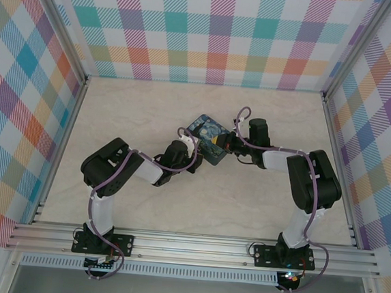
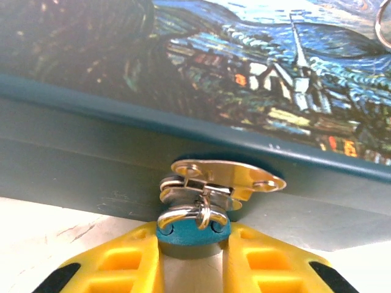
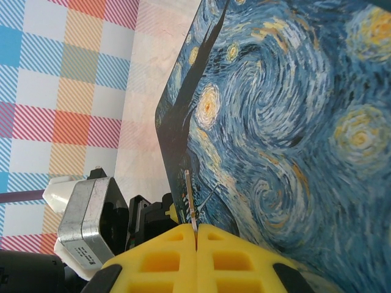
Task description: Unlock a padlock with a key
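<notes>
The padlock (image 2: 183, 235), teal-topped with a silver shackle, hangs from the brass hasp (image 2: 226, 177) on the front wall of the blue painted tin box (image 2: 244, 73). My left gripper (image 2: 192, 245) is closing on the padlock's body, a yellow finger on each side. My right gripper (image 3: 197, 231) is shut on the key (image 3: 190, 195), a thin metal blade seen edge-on that sticks out over the box lid (image 3: 287, 122). In the top view the left gripper (image 1: 193, 152) and the right gripper (image 1: 224, 146) meet at the box (image 1: 207, 135) from either side.
The box lies at the middle of a pale marble-look table (image 1: 151, 108). Plaid walls (image 1: 212, 31) close in the back and both sides. A metal ring (image 2: 385, 24) shows over the lid. The left arm's wrist housing (image 3: 85, 226) shows beside the right fingers.
</notes>
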